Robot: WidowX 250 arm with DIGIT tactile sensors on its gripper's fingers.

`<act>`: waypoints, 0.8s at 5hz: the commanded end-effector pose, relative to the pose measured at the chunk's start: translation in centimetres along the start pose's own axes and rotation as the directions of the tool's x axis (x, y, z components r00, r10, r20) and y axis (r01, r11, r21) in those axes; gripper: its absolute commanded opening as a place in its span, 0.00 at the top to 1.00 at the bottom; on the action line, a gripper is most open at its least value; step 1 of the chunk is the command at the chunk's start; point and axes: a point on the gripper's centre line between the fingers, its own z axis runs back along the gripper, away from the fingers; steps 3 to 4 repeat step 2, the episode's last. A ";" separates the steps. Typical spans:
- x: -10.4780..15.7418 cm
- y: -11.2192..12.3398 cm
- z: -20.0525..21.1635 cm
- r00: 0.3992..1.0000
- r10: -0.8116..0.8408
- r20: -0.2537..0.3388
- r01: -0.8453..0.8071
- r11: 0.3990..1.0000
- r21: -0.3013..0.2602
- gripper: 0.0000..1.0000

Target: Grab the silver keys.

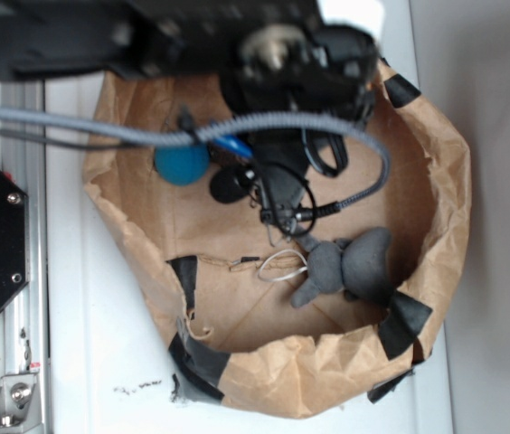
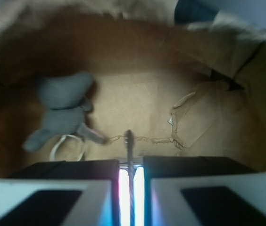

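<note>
The silver keys (image 2: 129, 141) show only as a thin dark blade, edge-on, pointing straight ahead out of the gripper (image 2: 129, 174). Its jaws are clenched to a narrow slit on that blade, so the bunch seems to be held, dangling in a blurred tangle above the bag floor. The grey plush toy (image 2: 62, 110) lies well apart to one side. The paper bag's crumpled walls (image 1: 436, 181) ring the arm, leaving upward the open way.
</note>
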 end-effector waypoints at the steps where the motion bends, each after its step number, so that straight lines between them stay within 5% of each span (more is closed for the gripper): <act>1: -0.5 -1.6 1.5 0.998 0.013 0.061 -0.020 0.993 0.118 1.00; 4: -1.1 -2.4 0.7 0.999 0.005 0.050 -0.013 0.988 0.155 1.00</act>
